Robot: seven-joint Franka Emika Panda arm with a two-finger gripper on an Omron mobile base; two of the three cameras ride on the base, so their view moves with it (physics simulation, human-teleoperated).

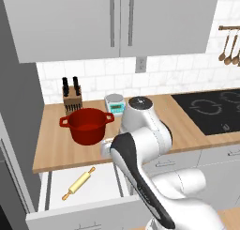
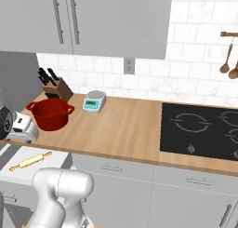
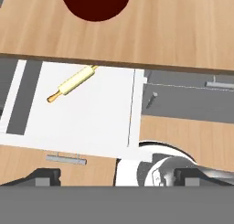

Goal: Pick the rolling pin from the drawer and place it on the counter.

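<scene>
In the drawer [image 1: 56,189], rolling pin [image 1: 78,183] lying flat, diagonal

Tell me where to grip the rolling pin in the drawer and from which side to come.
Grip the rolling pin at the middle of its pale barrel, coming straight down from above, gripper fingers set across its diagonal axis. It lies flat on the floor of the open drawer with free space on both long sides; the knob handles look too thin for a secure hold.
</scene>
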